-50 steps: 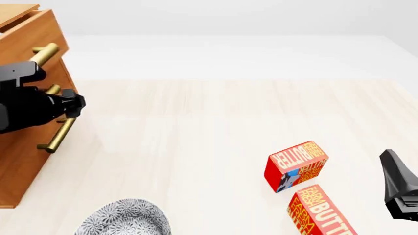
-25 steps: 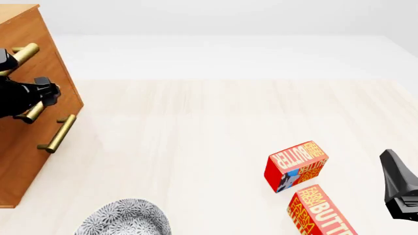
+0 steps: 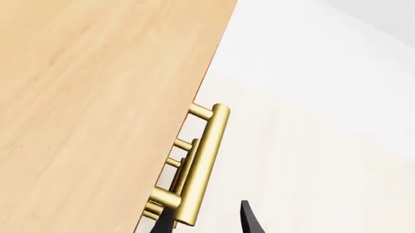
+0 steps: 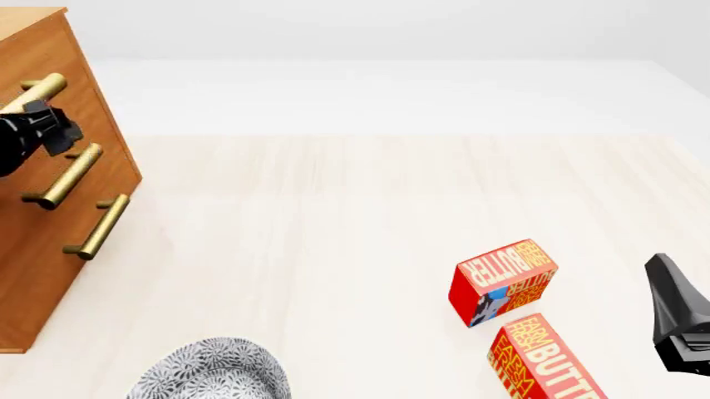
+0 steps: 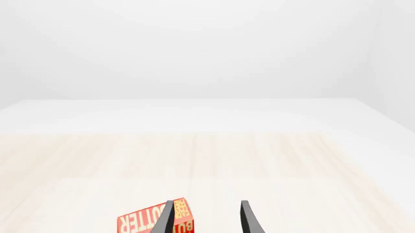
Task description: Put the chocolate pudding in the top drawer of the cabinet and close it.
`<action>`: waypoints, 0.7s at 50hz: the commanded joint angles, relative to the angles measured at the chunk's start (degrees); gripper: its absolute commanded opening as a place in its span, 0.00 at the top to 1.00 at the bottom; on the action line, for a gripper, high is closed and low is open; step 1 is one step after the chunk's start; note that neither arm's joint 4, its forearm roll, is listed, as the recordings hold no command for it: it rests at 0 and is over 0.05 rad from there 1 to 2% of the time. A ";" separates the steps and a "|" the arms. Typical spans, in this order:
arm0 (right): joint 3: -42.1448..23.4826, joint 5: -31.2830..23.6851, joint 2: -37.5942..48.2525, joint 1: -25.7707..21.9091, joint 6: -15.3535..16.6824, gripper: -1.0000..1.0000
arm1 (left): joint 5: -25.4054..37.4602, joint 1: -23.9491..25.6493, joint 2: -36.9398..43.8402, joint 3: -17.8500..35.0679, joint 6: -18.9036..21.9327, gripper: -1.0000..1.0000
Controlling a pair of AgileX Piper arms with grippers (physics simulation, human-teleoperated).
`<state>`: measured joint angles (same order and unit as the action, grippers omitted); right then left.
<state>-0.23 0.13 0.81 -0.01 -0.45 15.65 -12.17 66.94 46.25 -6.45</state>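
The cabinet (image 4: 33,249) stands at the table's left edge, all its drawer fronts flush. The top drawer (image 4: 58,51) is shut, its brass handle (image 4: 39,91) sticking out. My left gripper (image 4: 56,131) hovers just in front of the cabinet between the top and middle handles. In the left wrist view it (image 3: 206,222) is open, with the stacked brass handles (image 3: 204,160) by its fingertips and nothing held. My right gripper (image 4: 663,274) waits open at the right edge, also open in its wrist view (image 5: 204,218). The chocolate pudding is out of view.
Two red-and-yellow butter boxes (image 4: 501,281) (image 4: 544,359) lie at the front right, just left of my right gripper; one butter box (image 5: 152,221) shows by the right fingertips. A grey patterned bowl (image 4: 211,370) sits at the front edge, left of centre.
The top drawer, sticking out a second ago, is now flush with the cabinet. My left gripper travelled left with it and then drew back up to the left. The right arm has not moved.
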 commanded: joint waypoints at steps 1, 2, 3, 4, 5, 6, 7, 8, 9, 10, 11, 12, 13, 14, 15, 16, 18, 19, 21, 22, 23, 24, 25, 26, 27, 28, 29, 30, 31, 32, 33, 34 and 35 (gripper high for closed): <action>0.00 0.00 0.00 0.01 -0.01 0.00 | 10.35 -3.14 -11.25 9.36 3.09 0.00; 0.00 0.00 0.00 0.01 -0.01 0.00 | 10.37 -3.14 -11.26 9.38 3.09 0.00; 0.00 0.00 -0.01 0.00 0.01 0.00 | 11.60 -2.83 -12.21 10.38 3.27 0.00; 0.00 0.00 0.00 -0.01 0.01 0.00 | 12.82 -2.66 -13.00 11.44 3.37 0.00; 0.00 0.00 0.00 0.00 0.00 0.00 | 13.79 -2.64 -13.87 12.44 4.13 0.00; 0.00 0.00 0.01 0.00 0.00 0.00 | 15.13 -1.98 -14.57 13.42 3.30 0.00; 0.00 0.00 0.00 0.02 -0.01 0.00 | 16.22 -1.59 -15.40 14.43 3.25 0.00; 0.00 0.00 0.01 0.00 0.01 0.00 | 17.20 -1.78 -15.99 15.44 4.02 0.00; 0.00 0.00 -0.01 0.01 0.00 0.00 | 18.03 -1.78 -16.49 16.21 4.32 0.00; 0.00 -0.01 -0.01 0.01 0.00 0.00 | 18.04 -1.78 -16.49 16.22 4.32 0.00; 0.00 0.00 -0.01 0.00 0.00 0.00 | 19.60 -1.24 -17.35 17.71 4.39 0.00; 0.00 0.00 -0.01 0.00 0.00 0.00 | 19.63 -1.24 -17.35 17.73 4.39 0.00; 0.00 0.00 0.00 0.00 -0.01 0.00 | 20.66 -1.34 -18.09 19.06 5.07 0.00; 0.00 0.00 0.00 0.00 0.00 0.00 | 21.19 -1.46 -18.55 19.84 5.64 0.00; 0.00 0.00 0.00 0.00 0.00 0.00 | 22.32 -1.17 -19.43 21.21 6.54 0.00; 0.00 0.00 0.00 -0.01 0.00 0.00 | 22.96 -0.89 -19.75 21.88 6.70 0.00; 0.00 0.00 -0.01 0.01 0.00 0.00 | 24.53 -0.66 -20.63 23.85 7.86 0.00; 0.00 0.00 0.00 0.02 -0.01 0.00 | 25.26 -0.21 -21.00 24.56 7.85 0.00; 0.00 0.00 0.01 -0.01 -0.01 0.00 | 26.81 1.02 -21.66 26.05 7.51 0.00; 0.00 0.00 0.00 0.00 0.00 0.00 | 27.40 0.88 -22.02 26.91 8.22 0.00; 0.00 0.00 0.00 0.00 0.00 0.00 | 27.41 0.88 -22.01 26.92 8.22 0.00; 0.00 0.00 -0.01 -0.01 -0.01 0.00 | 28.46 1.68 -22.49 28.22 8.41 0.00; 0.00 0.01 0.02 -0.01 0.00 0.00 | 29.40 2.48 -22.78 29.32 8.01 0.00; 0.00 0.01 0.02 -0.01 0.00 0.00 | 29.77 2.11 -22.85 29.92 8.61 0.00; 0.00 0.01 0.01 0.00 0.00 0.00 | 30.50 2.20 -23.12 31.07 8.92 0.00; 0.00 0.00 0.00 0.00 0.00 0.00 | 31.07 3.07 -23.32 31.85 8.12 0.00; 0.00 0.00 0.00 -0.01 0.00 0.00 | 31.61 2.74 -23.38 32.55 8.68 0.00; 0.00 0.00 0.01 0.00 -0.01 0.00 | 31.74 2.19 -23.58 33.04 9.69 0.00; 0.00 0.00 -0.02 0.00 0.02 0.00 | 32.41 2.87 -23.66 33.66 9.13 0.00; 0.00 0.00 0.01 0.01 0.00 0.00 | 32.87 3.30 -23.79 34.13 9.04 0.00; 0.00 0.00 -0.02 0.00 -0.01 0.00 | 33.26 3.25 -23.96 34.65 9.27 0.00; 0.00 -0.01 -0.02 0.00 -0.01 0.00 | 33.27 3.25 -23.96 34.66 9.27 0.00; 0.00 0.00 -0.01 0.00 0.00 0.00 | 33.46 3.48 -24.13 34.87 9.41 0.00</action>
<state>-0.23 0.13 0.80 -0.01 -0.45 44.43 -10.26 45.27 75.07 1.53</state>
